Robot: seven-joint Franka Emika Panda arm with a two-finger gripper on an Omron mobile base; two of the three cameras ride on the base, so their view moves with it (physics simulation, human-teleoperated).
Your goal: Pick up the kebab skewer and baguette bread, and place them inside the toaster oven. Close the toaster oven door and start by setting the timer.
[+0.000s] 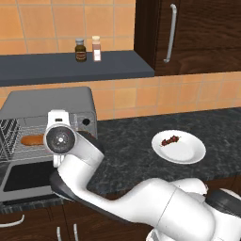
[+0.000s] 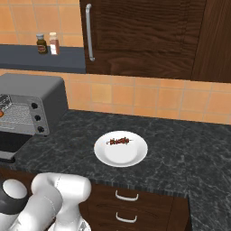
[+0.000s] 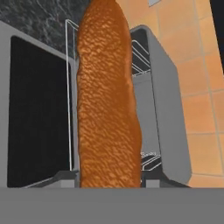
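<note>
Baguette bread (image 3: 107, 100) clamped in the pincer (image 3: 109, 183), over the open toaster oven (image 1: 52, 106) rack.

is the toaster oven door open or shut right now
Open. The dark glass door in its grey frame lies folded down flat in front of the boxy grey toaster oven, leaving its wire rack exposed.

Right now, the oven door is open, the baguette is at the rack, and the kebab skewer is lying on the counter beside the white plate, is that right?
Not quite: the kebab skewer lies on the white plate, not on the counter beside it, as the right base view shows. The toaster oven door is open and the baguette bread is at the rack.
</note>
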